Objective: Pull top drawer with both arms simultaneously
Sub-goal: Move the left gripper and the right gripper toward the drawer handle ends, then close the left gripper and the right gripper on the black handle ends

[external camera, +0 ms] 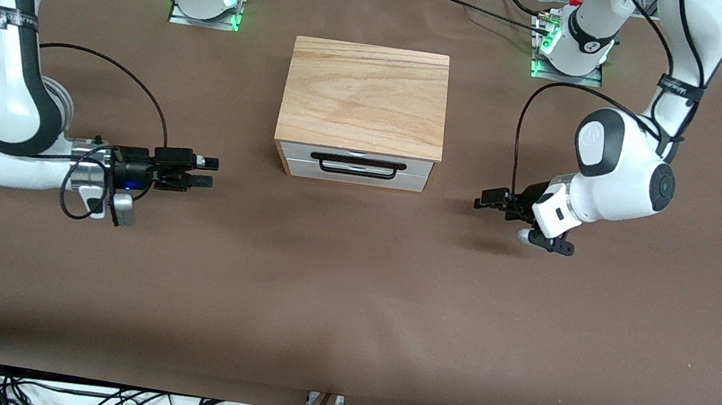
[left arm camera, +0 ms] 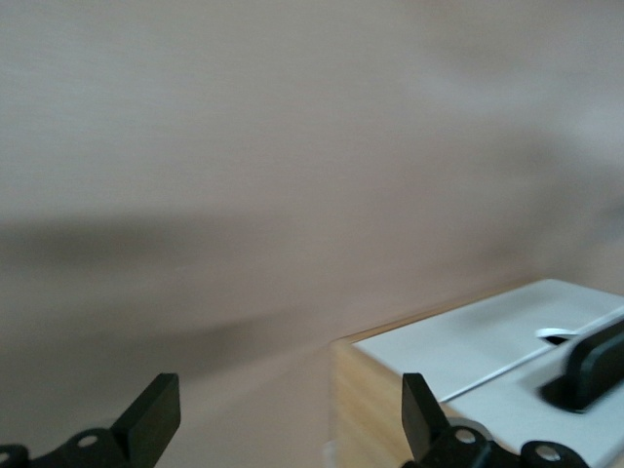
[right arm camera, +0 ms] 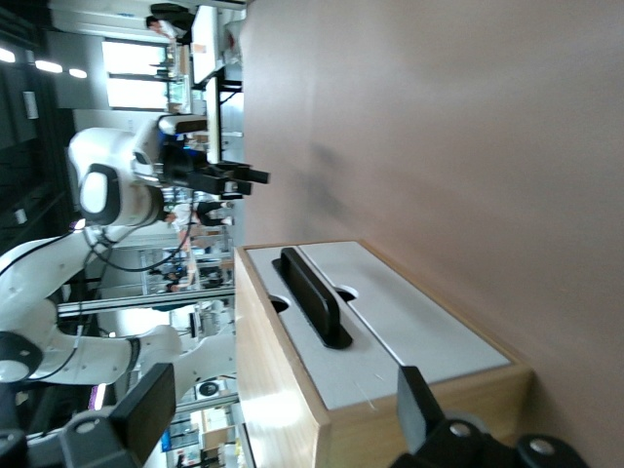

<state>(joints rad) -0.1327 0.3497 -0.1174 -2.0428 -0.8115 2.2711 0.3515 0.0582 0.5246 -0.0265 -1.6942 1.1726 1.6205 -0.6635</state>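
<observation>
While both arms hang off to either side of the cabinet, I judge that I am at the approach step: neither hand has reached the drawer, which sits shut.

My right hand hovers over the desk at about nine o'clock from the cabinet, toward the right arm's end, pointing at the cabinet, well apart from it. Its fingers are spread, with nothing between them. My left hand hovers over the desk at about three o'clock from the cabinet, toward the left arm's end, also well apart. The left wrist view shows its two fingers spread wide and empty.

The cabinet is a small wooden box at mid-desk, with its front facing six o'clock, toward the front camera. The top drawer is the upper of two white fronts, flush with the frame. A long black wire handle runs across most of its width and stands out from the upper front.

Next, I think both hands must swing in front of the cabinet, meet the handle near its two ends, close on the bar, then pull together toward six o'clock at an even pace so the drawer does not skew.
</observation>
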